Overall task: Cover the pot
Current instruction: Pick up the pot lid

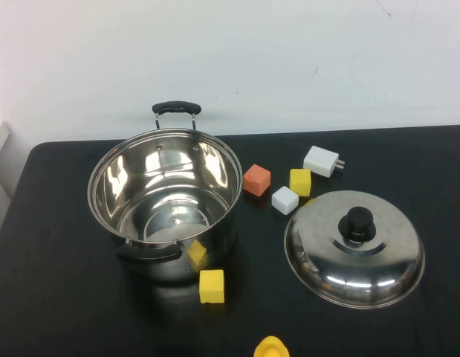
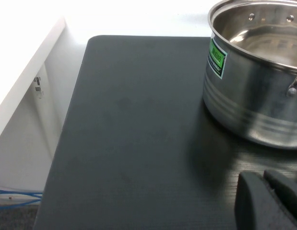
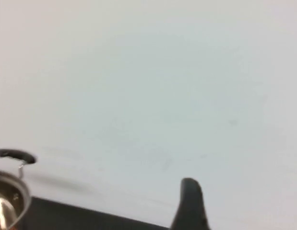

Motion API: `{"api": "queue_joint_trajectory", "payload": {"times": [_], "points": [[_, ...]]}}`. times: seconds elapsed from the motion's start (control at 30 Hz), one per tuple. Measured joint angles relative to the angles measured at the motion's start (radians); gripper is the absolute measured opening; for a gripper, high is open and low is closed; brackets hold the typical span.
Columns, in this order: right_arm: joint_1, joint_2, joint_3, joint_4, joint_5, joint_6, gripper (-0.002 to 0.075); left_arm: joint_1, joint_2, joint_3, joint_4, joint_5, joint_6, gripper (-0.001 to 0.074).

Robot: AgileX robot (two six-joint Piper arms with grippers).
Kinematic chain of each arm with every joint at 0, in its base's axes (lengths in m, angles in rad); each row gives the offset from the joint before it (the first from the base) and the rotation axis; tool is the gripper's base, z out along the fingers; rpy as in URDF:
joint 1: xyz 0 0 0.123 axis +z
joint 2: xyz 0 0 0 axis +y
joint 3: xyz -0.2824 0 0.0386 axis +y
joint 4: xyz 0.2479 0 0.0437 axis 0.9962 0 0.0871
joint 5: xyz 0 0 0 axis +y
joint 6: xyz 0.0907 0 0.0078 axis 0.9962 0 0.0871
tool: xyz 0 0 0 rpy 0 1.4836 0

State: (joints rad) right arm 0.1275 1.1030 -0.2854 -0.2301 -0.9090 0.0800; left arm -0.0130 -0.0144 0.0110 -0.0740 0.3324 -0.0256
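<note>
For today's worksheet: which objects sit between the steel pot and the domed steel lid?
In the high view, an orange cube and white cube lie between the steel pot and domed lid.

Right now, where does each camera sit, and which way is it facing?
High view: raised on the robot's side, angled down at the pot, lid and cubes; no arm shows.
Left wrist view: low over the table, facing the pot; left end effector at the edge.
Right wrist view: facing the wall; right end effector tip shows.
All three share the pot.
</note>
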Motion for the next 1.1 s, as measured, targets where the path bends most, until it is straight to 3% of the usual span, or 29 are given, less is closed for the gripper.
{"api": "queue_joint_trajectory", "payload": {"times": [0.1, 0.4, 0.63, 1.1], "points": [[0.0, 0.229, -0.034, -0.064, -0.167, 0.002, 0.0504, 0.0, 0.0, 0.0, 0.0, 0.0, 0.0, -0.0001], [0.029, 0.711, -0.262, -0.3, -0.218, 0.002, 0.0507, 0.0, 0.0, 0.0, 0.0, 0.0, 0.0, -0.0002], [0.059, 0.883, -0.364, -0.308, -0.225, 0.002, 0.0507, 0.0, 0.0, 0.0, 0.0, 0.0, 0.0, -0.0002], [0.061, 1.058, -0.395, -0.207, -0.298, -0.007, 0.0496, 0.0, 0.0, 0.0, 0.0, 0.0, 0.002, -0.0002]]}}
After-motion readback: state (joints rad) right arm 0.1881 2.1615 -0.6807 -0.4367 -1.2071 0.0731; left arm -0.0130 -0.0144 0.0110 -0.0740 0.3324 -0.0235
